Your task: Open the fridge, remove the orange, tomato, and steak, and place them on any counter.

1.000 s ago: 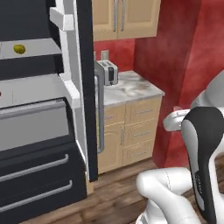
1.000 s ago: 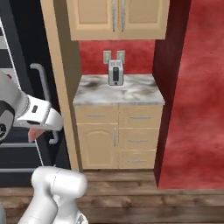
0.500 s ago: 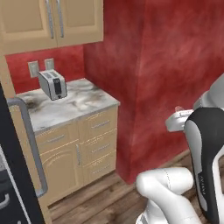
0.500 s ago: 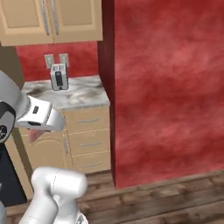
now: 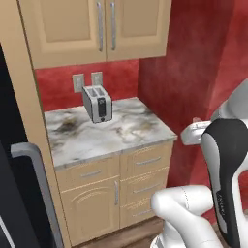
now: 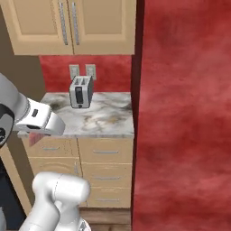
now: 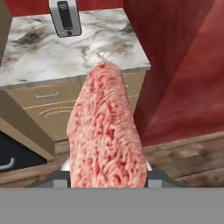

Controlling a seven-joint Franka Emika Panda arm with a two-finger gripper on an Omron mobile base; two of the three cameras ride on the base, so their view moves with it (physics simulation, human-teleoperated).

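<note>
Gripping the steak, the gripper has its jaws partly apart and closed on the near end of the slab, whose pinkish-red, pale-streaked length rises up the middle of the hand view and hides most of the fingers. Beyond the meat's far tip lies the counter, a white-grey marbled top with brownish veins, and the steak hangs in the air in front of that counter's edge, above the beige drawers and the wood floor. At the back of the counter stands a steel toaster, upright and set against the red backsplash just below a pair of wall outlets; the rest of the stone around it is bare. In the right base view a sliver of the pink meat shows under the white forearm, level with the counter's front edge and to its left end. Beige wall cabinets with long steel handles hang above the counter, and a red wall closes off its right side. At the left edge of the left base view stands the dark fridge with one grey bar handle, well apart from the steak.
</note>
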